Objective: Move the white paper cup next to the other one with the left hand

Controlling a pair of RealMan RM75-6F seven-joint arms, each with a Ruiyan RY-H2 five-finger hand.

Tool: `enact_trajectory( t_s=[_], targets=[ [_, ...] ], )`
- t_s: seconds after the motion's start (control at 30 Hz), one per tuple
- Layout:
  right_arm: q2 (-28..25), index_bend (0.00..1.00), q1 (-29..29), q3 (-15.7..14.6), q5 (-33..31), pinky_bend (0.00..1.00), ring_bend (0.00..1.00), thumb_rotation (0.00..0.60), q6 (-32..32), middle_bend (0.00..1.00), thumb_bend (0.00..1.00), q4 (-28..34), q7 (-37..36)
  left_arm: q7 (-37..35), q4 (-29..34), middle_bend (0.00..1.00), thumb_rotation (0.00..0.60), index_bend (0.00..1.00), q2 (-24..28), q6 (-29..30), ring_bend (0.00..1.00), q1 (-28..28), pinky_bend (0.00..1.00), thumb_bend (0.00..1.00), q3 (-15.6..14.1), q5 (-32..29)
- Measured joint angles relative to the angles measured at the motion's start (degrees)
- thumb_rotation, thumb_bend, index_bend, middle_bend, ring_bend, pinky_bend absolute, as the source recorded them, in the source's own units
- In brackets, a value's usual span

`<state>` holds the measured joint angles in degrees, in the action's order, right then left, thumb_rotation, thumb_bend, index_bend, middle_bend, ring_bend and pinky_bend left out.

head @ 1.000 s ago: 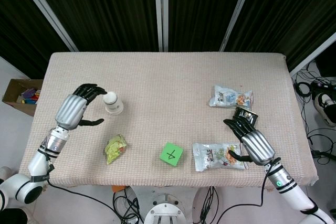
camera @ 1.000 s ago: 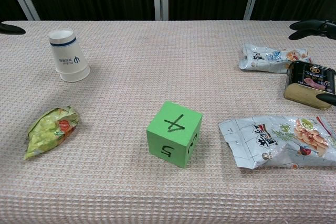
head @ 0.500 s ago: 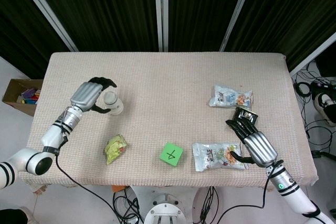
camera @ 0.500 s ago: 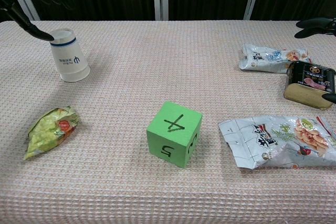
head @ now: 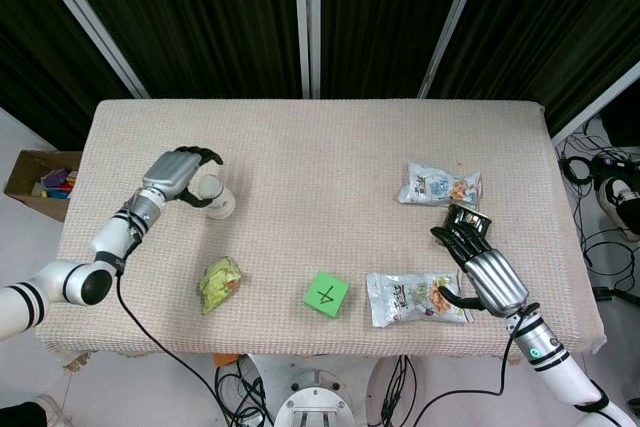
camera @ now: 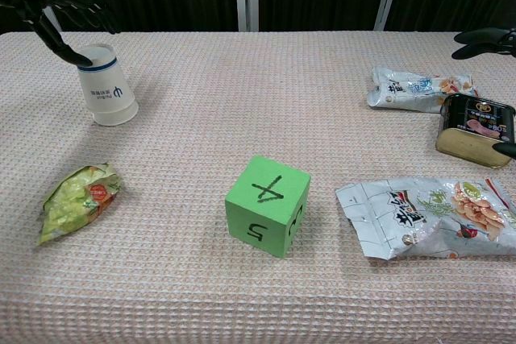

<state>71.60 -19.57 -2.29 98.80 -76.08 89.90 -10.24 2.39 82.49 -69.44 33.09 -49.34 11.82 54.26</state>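
White paper cup (head: pixel 216 197) stands upside down near the left edge of the woven surface (head: pixel 320 147). Over its top, the left hand (head: pixel 178 174) is curled, fingers spread around the rim; the chest view shows one fingertip (camera: pixel 79 58) touching the upturned base, though I cannot tell whether it grips. Only the head view shows the whole right hand (head: pixel 483 274), fingers apart, resting by a tin (camera: pixel 475 127) and a snack bag (head: pixel 415 298).

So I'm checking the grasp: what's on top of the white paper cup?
The left hand arches over the upturned cup, fingers at its top rim. Actual contact isn't clear.
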Motion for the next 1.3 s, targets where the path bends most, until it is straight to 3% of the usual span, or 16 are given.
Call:
enact_trajectory(
  t_s=[0.8,1.3],
  targets=[
    [0.3,0.04,-0.1,-0.2,-0.5,0.04,0.00,0.600,0.0,0.12,0.23,-0.3,-0.1,-2.5,-0.9,0.18,0.600,0.35,0.3,-2.1,0.13,-1.7,0.15,0.33,-2.0,-1.0],
    [-0.1,0.04,0.1,-0.3,-0.5,0.04,0.00,0.600,-0.5,0.12,0.23,-0.2,-0.5,-1.4,2.6,0.18,0.600,0.40,3.5,1.1,0.13,-1.8,0.15,0.37,-2.0,-1.0]
  ],
)
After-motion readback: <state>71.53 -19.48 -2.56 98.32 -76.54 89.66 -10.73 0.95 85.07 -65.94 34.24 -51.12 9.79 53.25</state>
